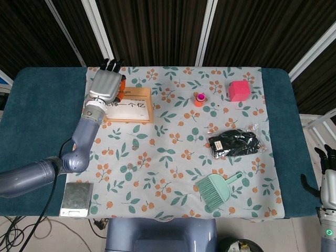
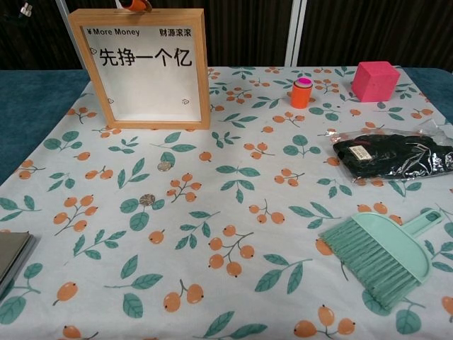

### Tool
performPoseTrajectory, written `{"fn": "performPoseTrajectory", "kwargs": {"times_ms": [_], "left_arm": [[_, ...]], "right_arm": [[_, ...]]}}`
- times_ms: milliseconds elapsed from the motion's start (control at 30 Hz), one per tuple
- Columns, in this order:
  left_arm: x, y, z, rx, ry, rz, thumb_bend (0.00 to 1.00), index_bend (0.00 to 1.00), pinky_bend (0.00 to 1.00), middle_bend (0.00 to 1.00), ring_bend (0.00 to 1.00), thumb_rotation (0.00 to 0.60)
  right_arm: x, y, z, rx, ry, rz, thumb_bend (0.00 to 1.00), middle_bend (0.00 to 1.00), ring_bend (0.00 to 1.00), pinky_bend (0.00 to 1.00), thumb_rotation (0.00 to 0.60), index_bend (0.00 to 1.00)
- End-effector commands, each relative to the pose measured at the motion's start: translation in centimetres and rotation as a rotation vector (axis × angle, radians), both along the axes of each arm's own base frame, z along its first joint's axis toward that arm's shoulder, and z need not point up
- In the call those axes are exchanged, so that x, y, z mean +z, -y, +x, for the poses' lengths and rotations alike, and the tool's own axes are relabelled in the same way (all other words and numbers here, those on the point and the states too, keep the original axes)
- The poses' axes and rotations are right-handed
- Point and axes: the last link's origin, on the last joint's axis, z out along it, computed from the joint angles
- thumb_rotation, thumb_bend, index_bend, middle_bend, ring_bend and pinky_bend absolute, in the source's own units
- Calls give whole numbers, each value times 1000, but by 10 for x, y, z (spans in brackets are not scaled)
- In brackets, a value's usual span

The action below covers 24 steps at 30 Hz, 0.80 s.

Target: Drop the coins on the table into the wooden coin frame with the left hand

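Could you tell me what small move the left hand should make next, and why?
Probably ease the left hand down onto the top edge of the wooden frame and let go there: it hovers over that edge, while two coins lie on the cloth.
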Motion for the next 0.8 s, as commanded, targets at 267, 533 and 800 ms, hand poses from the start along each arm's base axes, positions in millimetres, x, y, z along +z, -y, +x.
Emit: {"fn": "performPoseTrajectory", "kwargs": {"times_ms": [267, 533, 800], "left_arm": [[0, -1, -2, 13, 0, -6, 329, 558, 0, 8, 0, 600], [18, 12, 14, -59, 57, 27, 329, 530, 0, 8, 0, 600], [66, 87, -26, -229, 253, 173, 329, 526, 0, 5, 0, 600]], "right_arm": [[0, 0, 0, 0, 0, 3, 394, 72, 28, 0, 600, 169], [1, 0, 0, -3, -2, -1, 393, 72, 27, 0, 600, 169], [2, 1, -2, -9, -1, -9, 394, 72, 27, 0, 600, 169]]}}
